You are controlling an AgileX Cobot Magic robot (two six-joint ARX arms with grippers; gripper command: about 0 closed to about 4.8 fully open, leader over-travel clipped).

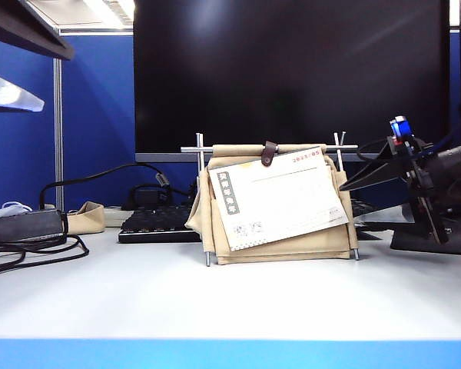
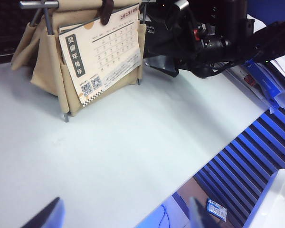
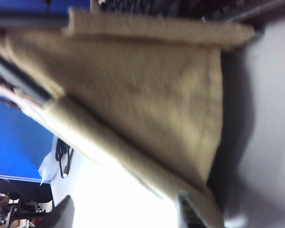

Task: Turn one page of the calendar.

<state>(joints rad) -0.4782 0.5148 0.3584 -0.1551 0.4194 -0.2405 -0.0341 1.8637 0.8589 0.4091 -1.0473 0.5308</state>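
Standing near the middle of the desk, the calendar faces the exterior camera, its beige canvas stand hung on thin silver rods that run level across the top. The page lies against the front of the stand with its long axis across, tilted so that its right end sits higher; the grey character strip is on its left end and the red date print at the upper right. A brown strap hangs over the page's top edge.

The right gripper is just beside the calendar's right side, its fingers apart; its wrist view is blurred and filled with canvas, so contact is hard to judge, though nothing seems held. The left gripper hovers over bare desk well apart from the calendar, its fingers wide apart and holding nothing.

The desk is pale and smooth with a blue front edge. Behind the calendar are a black keyboard and a large dark monitor, with blue partition walls and black cables at the left.
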